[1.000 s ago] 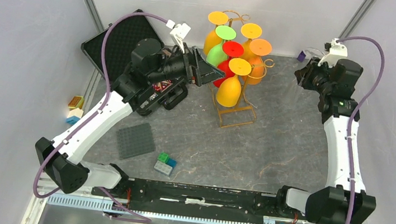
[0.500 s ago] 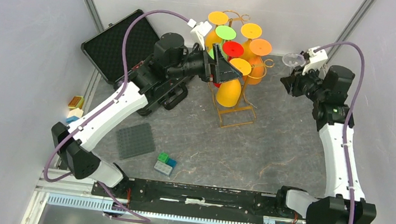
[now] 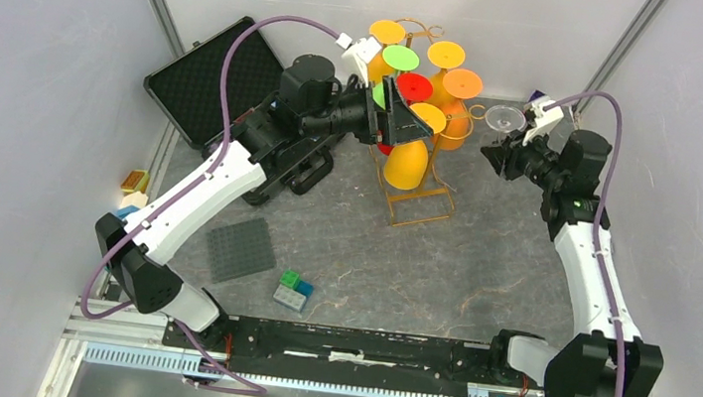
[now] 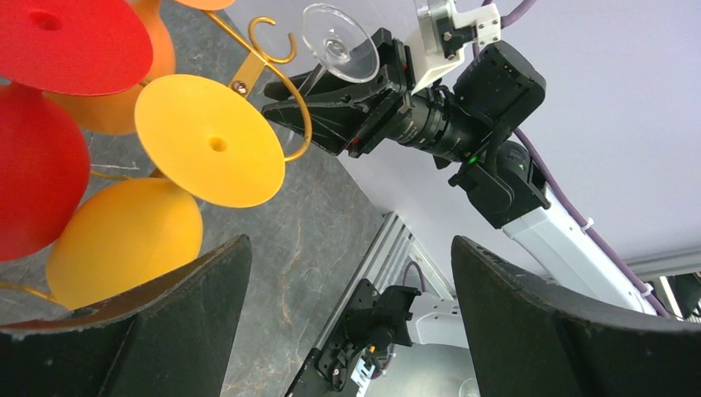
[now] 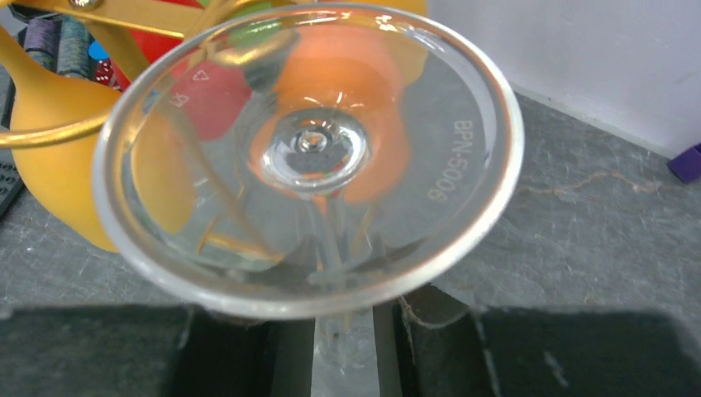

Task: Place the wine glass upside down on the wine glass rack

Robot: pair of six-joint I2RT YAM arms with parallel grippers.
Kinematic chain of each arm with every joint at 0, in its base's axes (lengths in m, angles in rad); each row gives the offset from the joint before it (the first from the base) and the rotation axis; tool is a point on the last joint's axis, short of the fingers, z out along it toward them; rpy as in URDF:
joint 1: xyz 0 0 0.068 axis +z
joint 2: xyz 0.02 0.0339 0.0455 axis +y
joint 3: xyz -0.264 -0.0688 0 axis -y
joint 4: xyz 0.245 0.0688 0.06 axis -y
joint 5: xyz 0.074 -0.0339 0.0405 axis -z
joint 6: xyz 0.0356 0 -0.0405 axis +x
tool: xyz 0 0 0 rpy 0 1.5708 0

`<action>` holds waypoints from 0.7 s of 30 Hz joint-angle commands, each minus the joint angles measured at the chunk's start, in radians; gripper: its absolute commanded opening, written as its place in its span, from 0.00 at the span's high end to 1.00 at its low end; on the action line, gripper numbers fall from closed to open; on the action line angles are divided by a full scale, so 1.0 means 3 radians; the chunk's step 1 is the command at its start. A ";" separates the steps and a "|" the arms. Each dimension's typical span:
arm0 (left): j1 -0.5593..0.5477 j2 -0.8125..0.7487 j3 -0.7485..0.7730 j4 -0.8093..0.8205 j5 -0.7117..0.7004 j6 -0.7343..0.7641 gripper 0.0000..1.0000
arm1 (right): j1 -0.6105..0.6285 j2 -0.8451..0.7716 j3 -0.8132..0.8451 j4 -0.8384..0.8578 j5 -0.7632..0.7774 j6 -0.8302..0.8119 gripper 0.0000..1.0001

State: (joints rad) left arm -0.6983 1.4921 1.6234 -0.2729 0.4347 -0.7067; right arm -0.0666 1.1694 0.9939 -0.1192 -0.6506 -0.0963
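Observation:
The gold wire wine glass rack [image 3: 419, 201] stands at the back middle of the table, with several coloured glasses hanging upside down on it. My right gripper [image 3: 498, 153] is shut on the stem of a clear wine glass [image 3: 505, 118], foot up, just right of the rack. In the right wrist view the clear foot [image 5: 307, 157] fills the frame, with the rack's gold wire [image 5: 50, 132] behind it. In the left wrist view the clear glass [image 4: 339, 51] sits beside an empty gold hook [image 4: 277, 50]. My left gripper [image 3: 399, 116] is open and empty, held in the air above the rack's front left.
A black case [image 3: 211, 78] lies at the back left. A dark baseplate [image 3: 240, 249] and a green-blue block [image 3: 293, 290] lie near the front. Small coloured blocks [image 3: 133, 194] sit at the left wall. A purple thing [image 3: 536, 99] lies at the back right.
My right gripper has carried the clear glass left, closer to the rack. My left gripper has moved a little to the right.

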 commanded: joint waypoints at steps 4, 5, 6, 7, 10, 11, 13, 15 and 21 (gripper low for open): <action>-0.0017 -0.0169 -0.0001 -0.0051 -0.0149 0.0138 0.06 | 0.0082 0.0160 0.0180 0.0562 -0.0178 0.0104 1.00; -0.0014 -0.0175 -0.0018 -0.0057 -0.0160 0.0149 0.05 | 0.0086 0.0177 0.0205 0.0583 -0.0171 0.0110 1.00; -0.0014 -0.0178 -0.0030 -0.0056 -0.0170 0.0156 0.05 | 0.0101 0.0203 0.0226 0.0595 -0.0158 0.0120 1.00; -0.0014 -0.0183 -0.0038 -0.0054 -0.0176 0.0162 0.05 | 0.0113 0.0233 0.0252 0.0602 -0.0163 0.0117 1.00; -0.0011 -0.0191 -0.0047 -0.0060 -0.0193 0.0182 0.05 | 0.0154 0.0324 0.0357 0.0572 -0.0149 0.0092 1.00; -0.0009 -0.0188 -0.0047 -0.0069 -0.0209 0.0187 0.05 | 0.0163 0.0345 0.0382 0.0571 -0.0132 0.0091 1.00; -0.0009 -0.0184 -0.0051 -0.0096 -0.0236 0.0197 0.05 | 0.0178 0.0387 0.0421 0.0575 -0.0112 0.0088 1.00; -0.0011 -0.0195 -0.0062 -0.0108 -0.0257 0.0196 0.04 | 0.0186 0.0430 0.0474 0.0576 -0.0098 0.0086 1.00; -0.0009 -0.0223 -0.0092 -0.0108 -0.0318 0.0216 0.03 | 0.0205 0.0551 0.0616 0.0490 -0.0117 0.0032 1.00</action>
State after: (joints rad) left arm -0.6979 1.4643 1.5990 -0.3092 0.3660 -0.6865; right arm -0.0105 1.3235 1.1114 -0.0078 -0.6804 -0.0731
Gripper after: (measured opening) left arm 0.959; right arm 0.309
